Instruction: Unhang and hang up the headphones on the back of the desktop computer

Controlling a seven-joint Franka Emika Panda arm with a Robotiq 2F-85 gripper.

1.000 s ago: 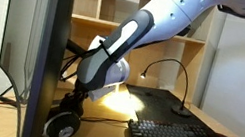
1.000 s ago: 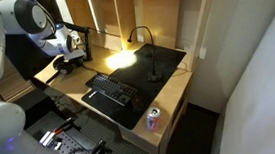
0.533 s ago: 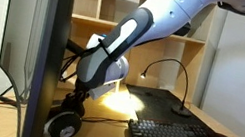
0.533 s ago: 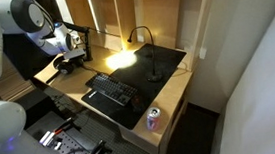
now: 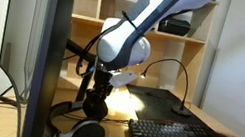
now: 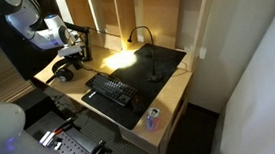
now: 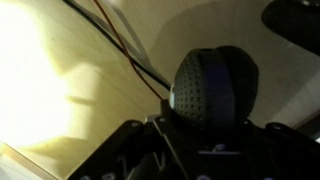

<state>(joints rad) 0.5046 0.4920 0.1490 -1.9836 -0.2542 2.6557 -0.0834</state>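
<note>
Hand (image 5: 97, 106) looks clamped on an earcup of the headphones (image 5: 87, 136) (fingers about half open, dim in wrist view). Headphones low behind the back of the desktop computer (image 5: 50, 46), one earcup (image 7: 210, 88) down at the desk (image 5: 128, 104); can't tell if it touches.

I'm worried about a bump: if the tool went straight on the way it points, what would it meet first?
Probably the desk top: the tool points down at it, with the headphones already held, and the wrist view shows an earcup between the fingers. Whether the headphones already touch the desk is unclear.
</note>
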